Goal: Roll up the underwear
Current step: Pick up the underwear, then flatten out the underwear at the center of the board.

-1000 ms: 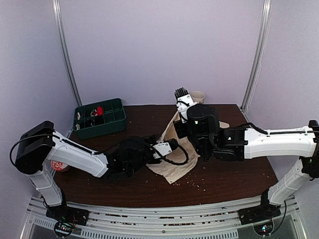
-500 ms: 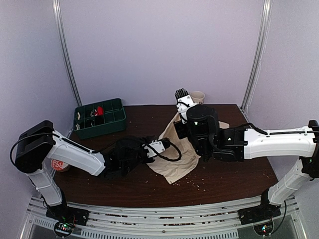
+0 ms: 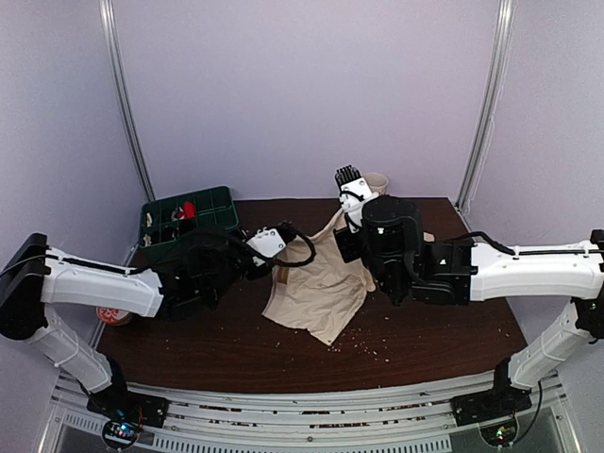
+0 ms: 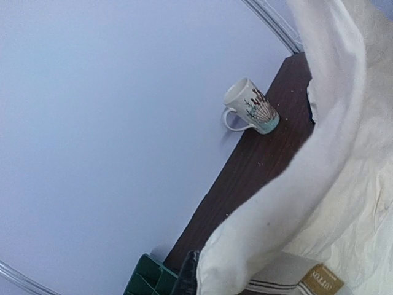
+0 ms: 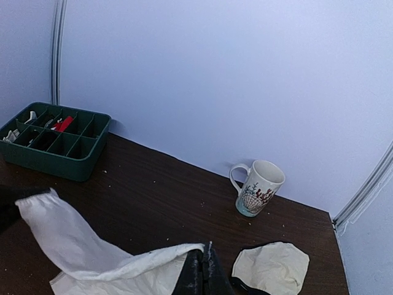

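Edges and room: underwear (image 3: pixel 316 288), beige, lies mid-table (image 3: pixel 236 359), its near corner pointing at the front edge. Bare dark wood lies in front of it and to both sides, scattered with crumbs. Green divider tray (image 3: pixel 189 219) sits at the back-left corner, well apart from the cloth. A mug (image 5: pixel 258 187) stands by the back wall, near the right rail.

Left gripper (image 3: pixel 276 247) is clamped on the cloth's left corner, lifted off the table between tray and cloth. Right gripper (image 5: pixel 202 270) has its fingers pressed together on the cloth's far edge, holding it up as a peak. The fabric hangs stretched between the two.

Hard to see: the right forearm covers the cloth's right side; only a small flap shows past it. In the top view the mug is half hidden behind the right gripper. The left wrist view is covered by fabric on the right; only a dark sliver of finger shows, and a woven label (image 4: pixel 322 281) is cut by the frame. A red-and-white round object (image 3: pixel 111 313) under the left arm is too covered to name.

Change: a second ago the left gripper was open over the cloth's left edge. It has since closed and drawn back-left toward the tray, and the cloth is spread wider.
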Tool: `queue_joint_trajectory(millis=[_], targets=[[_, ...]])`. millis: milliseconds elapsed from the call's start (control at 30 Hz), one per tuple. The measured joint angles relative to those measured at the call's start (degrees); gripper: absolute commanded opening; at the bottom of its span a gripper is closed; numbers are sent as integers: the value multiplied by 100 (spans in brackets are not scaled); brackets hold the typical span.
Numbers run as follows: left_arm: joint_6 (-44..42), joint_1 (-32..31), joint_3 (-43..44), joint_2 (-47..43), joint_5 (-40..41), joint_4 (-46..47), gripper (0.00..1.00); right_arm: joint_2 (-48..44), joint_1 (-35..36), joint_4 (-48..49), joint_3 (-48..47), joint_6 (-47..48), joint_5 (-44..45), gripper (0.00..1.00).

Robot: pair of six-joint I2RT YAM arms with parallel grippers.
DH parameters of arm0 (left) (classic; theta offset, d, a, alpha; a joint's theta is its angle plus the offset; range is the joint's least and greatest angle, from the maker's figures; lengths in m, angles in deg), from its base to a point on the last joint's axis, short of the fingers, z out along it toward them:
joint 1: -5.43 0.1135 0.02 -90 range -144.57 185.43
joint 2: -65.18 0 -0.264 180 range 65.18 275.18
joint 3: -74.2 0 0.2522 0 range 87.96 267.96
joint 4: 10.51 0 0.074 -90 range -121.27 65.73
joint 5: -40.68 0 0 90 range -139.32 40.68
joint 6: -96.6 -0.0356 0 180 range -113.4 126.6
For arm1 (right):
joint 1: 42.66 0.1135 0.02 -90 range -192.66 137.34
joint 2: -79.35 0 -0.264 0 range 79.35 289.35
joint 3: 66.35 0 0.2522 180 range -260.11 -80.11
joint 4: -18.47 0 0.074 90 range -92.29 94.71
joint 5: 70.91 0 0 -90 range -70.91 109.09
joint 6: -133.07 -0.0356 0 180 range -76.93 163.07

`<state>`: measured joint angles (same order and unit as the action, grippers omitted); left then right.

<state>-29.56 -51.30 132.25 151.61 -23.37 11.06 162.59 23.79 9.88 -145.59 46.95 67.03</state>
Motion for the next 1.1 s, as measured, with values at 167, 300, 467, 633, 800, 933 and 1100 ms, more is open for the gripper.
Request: queue_joint_trajectory(millis=[167,300,467,633,800,933,1100], targets=[[-120,74,0,-1180,-531,-487,0,-463,11,-68,186,68,-385,0],[-234,74,0,-1937,-1128,-1134,0,-1025,122,-140,332,94,-791,0],[-444,74,-83,-2664,-1843,-2118,0,-1617,509,-245,391,179,-1228,0],[-581,70,-326,-3359,-2524,-2907,0,-1853,955,-352,474,247,-1370,0],[-599,66,-498,-3620,-2850,-3117,0,-1707,992,-367,603,352,-981,0],[-597,66,-516,-3021,-2564,-3042,0,-1191,793,-236,564,481,-588,0],[-592,72,-649,-2059,-1934,-2793,0,-175,149,-17,321,612,-372,0]])
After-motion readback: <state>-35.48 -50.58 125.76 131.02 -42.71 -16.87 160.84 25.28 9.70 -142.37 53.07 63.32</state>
